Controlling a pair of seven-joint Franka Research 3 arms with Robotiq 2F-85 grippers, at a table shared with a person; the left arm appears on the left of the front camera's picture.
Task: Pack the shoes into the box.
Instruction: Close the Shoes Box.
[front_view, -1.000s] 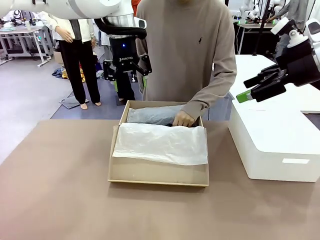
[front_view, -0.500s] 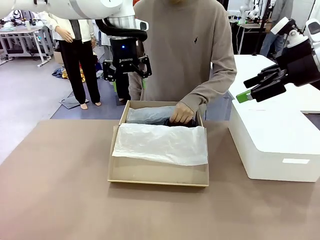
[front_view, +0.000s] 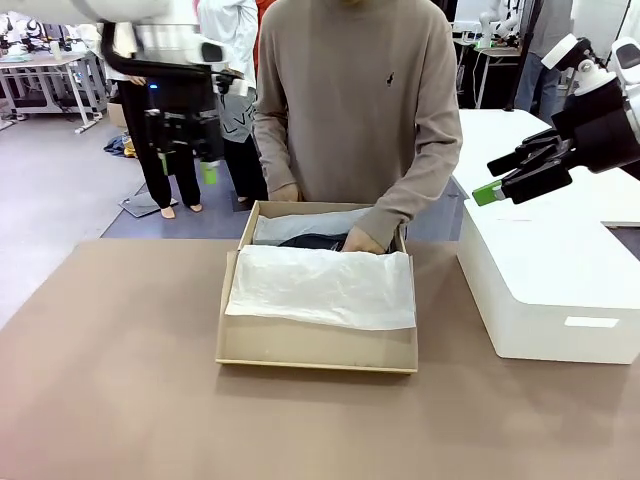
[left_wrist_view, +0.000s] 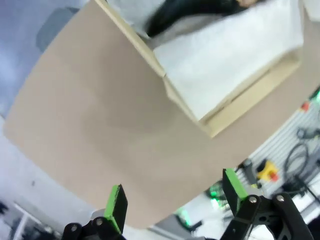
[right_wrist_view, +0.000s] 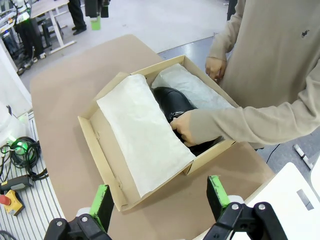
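Two idle tools: left gripper (left_wrist_view: 174, 187) and right gripper (right_wrist_view: 159, 189) hang clear, jaws apart and empty.
On the table (front_view: 120, 400), beside the white block (front_view: 550, 300), the box (front_view: 315, 350) stands open, tissue paper (front_view: 320, 285) draped over its near wall, probably to bare the inside. A black shoe (right_wrist_view: 172, 102) lies in the far half under the person's hand (front_view: 362, 240), seemingly being nestled in.

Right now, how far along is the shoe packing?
Done: a black shoe lies in the open cardboard box, tissue paper draped over the near half. In hand: the person's hand rests on it; both arms' jaws stand open, away from the box. Left: a second shoe I can't confirm, folding the tissue, closing up.
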